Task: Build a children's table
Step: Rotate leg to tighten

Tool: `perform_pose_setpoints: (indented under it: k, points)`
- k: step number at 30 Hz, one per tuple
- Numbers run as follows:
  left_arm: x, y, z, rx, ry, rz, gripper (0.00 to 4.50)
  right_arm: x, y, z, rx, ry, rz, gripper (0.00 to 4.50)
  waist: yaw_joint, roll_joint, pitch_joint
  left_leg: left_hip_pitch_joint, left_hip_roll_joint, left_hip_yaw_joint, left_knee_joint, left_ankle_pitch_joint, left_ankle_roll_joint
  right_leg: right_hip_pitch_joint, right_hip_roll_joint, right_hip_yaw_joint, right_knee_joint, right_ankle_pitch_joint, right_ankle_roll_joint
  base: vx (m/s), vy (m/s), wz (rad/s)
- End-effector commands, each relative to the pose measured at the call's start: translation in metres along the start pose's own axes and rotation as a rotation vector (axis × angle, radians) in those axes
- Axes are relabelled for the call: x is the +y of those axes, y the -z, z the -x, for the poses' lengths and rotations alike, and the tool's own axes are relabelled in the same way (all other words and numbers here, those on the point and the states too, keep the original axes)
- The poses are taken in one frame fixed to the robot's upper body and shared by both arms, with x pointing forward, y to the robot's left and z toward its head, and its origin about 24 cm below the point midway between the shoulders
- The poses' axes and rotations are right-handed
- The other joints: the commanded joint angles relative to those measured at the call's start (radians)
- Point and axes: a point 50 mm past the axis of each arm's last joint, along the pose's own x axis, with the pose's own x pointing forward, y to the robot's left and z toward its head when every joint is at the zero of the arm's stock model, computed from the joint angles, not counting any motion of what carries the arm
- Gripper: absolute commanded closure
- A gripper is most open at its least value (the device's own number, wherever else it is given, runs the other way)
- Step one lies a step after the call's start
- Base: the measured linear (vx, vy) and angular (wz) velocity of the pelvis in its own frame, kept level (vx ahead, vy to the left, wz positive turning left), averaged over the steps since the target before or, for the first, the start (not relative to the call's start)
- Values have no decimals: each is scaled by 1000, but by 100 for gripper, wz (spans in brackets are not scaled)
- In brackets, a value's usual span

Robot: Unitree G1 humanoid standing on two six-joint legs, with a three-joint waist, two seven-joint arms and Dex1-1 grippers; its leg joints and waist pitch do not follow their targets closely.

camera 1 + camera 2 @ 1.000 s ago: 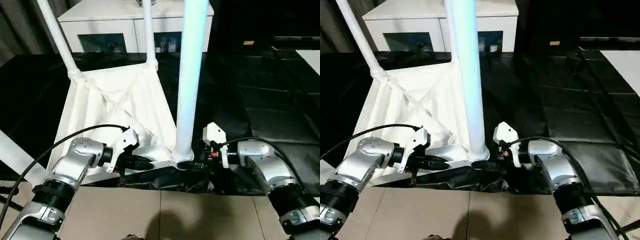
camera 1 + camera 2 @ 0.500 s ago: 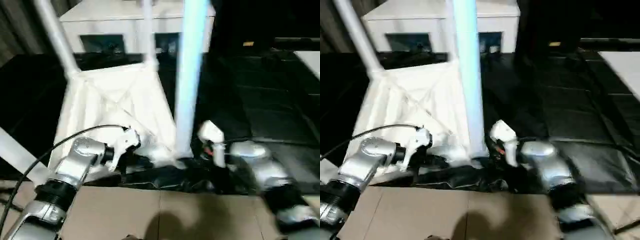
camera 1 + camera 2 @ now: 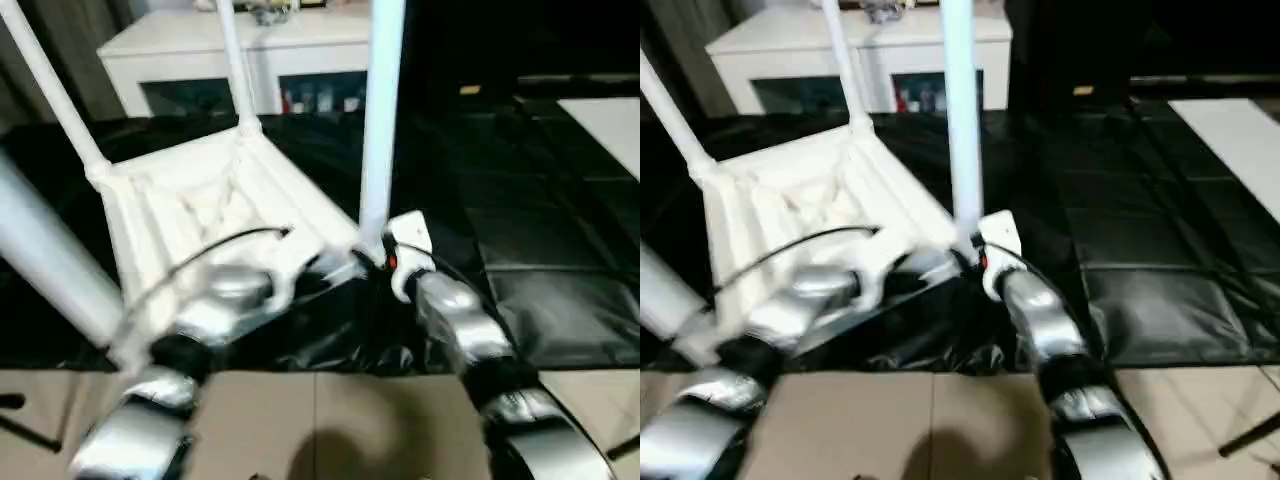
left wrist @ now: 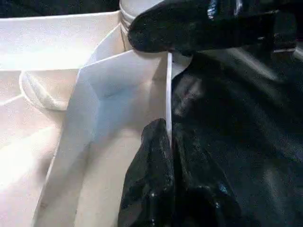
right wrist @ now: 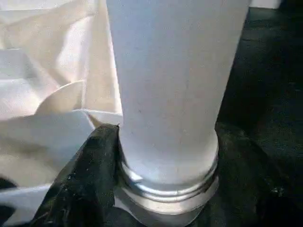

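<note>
White plastic: the children's table tabletop [image 3: 200,200] is lying upside down on the floor, showing a ribbed underside with raised walls and diagonal ribs.
Legs: smooth, round, tapered white tubes are standing up from the corner sockets; one far leg [image 3: 232,65] and another far leg [image 3: 48,90] are rising at the back, a near leg [image 3: 378,120] is rising by the right arm, and a fourth leg [image 3: 50,260] is slanting up at the near left corner.
Leg base: in the right wrist view the near leg's lower end [image 5: 170,109] is sitting in a round collared socket [image 5: 165,189] with ring-like threads showing.
Floor cover: glossy, wrinkled black sheeting [image 3: 540,230] is spreading under the table, with pale tile [image 3: 320,420] nearer the robot.
Left gripper: the left gripper [image 4: 168,137] is pinching the thin white edge of the tabletop wall between its clenched black fingers.
Right gripper: the right gripper [image 5: 163,189] is reaching to the base of the near leg, one black finger [image 5: 85,179] lying on each side of the socket; I cannot tell whether it is grasping.
In the way: the silver forearms and a black cable [image 3: 200,260] are covering the near edge of the tabletop.
Background: a white cabinet [image 3: 250,50] with dark glass doors is standing behind the table.
</note>
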Motion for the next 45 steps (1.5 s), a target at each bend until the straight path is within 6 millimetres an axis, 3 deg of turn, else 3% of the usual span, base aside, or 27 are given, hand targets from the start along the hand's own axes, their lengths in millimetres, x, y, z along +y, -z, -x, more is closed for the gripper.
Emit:
perform_pose_setpoints:
  k: [1,2,3,4,8,12,13,14,15,16,18,19,22,26,34,45]
  points:
    - [2,-8,-2,-43,-51,-2,450,14,4,-2,12,-35,30,183,-5,-12,-61,33,20,-27,-88,-466,-7,27,-18,8,-90,-472,-137,0,0,0]
    - [2,-8,-2,-42,-49,-5,450,16,1,-2,-9,-69,22,183,-4,-11,-64,33,22,-26,-89,-454,-2,27,-18,10,-89,-439,-144,0,0,0]
    - [3,-8,-2,-42,-46,-12,450,19,-2,-1,-41,-122,11,128,-4,-10,-63,33,22,-25,-90,-456,2,27,-17,10,-89,-429,-148,0,0,0]
    - [3,-7,-1,-41,-36,-14,450,19,-6,0,-71,-154,9,114,-1,-12,-65,33,24,-24,-90,-448,5,28,-17,11,-86,-399,-157,0,0,0]
    - [6,-1,5,-34,-1,-32,450,9,-12,5,-131,-204,29,78,1,-11,-68,26,24,-22,-88,-403,27,35,-18,12,-76,-323,-188,0,0,0]
    - [7,3,10,-27,45,-68,450,4,-12,9,-136,-273,79,47,3,-11,-69,22,25,-20,-85,-377,40,40,-20,11,-74,-304,-200,0,0,0]
    - [6,5,11,-23,66,-86,450,1,-11,11,-132,-303,109,47,3,-5,-69,24,26,-19,-86,-376,41,38,-18,11,-75,-293,-202,0,0,0]
    - [5,7,15,-18,108,-122,450,-3,-9,16,-125,-346,187,47,5,-9,-71,23,27,-20,-84,-363,43,41,-19,10,-72,-276,-206,0,0,0]
    - [3,8,18,-20,162,-147,450,-7,-5,22,-115,-407,249,47,5,-6,-70,22,26,-18,-83,-359,47,42,-18,11,-71,-270,-209,0,0,0]
    - [-2,13,27,-4,271,-180,450,-13,-2,35,-108,-540,287,47,9,-10,-71,22,28,-17,-82,-351,55,46,-17,10,-70,-265,-210,0,0,0]
    - [-5,17,34,12,348,-194,450,-18,-2,44,-107,-628,263,47,15,-3,-74,21,34,-15,-80,-321,85,46,-18,13,-62,-210,-224,28,1,2]
    - [-5,19,37,12,376,-190,450,-19,-3,48,-110,-661,261,47,18,-2,-78,27,35,-13,-75,-299,95,42,-14,13,-56,-162,-251,58,3,6]
    - [-6,21,47,17,445,-177,450,-25,-6,53,-120,-691,271,47,21,0,-81,21,36,-13,-72,-226,118,45,-12,11,-42,-76,-277,19,1,2]
    - [-6,24,56,28,492,-174,450,-27,-10,57,-126,-741,246,47,36,1,-81,28,38,-11,-72,-227,112,41,-13,14,-39,-88,-277,0,0,0]
    - [-5,22,61,28,510,-173,450,-26,-5,66,-64,-867,260,47,37,-3,-75,28,37,-10,-79,-293,68,43,-17,18,-48,-181,-247,0,0,0]
    - [-3,23,62,30,497,-170,450,-35,-4,69,-25,-864,273,47,33,-6,-77,25,36,-12,-76,-267,77,43,-17,17,-49,-184,-245,0,0,0]
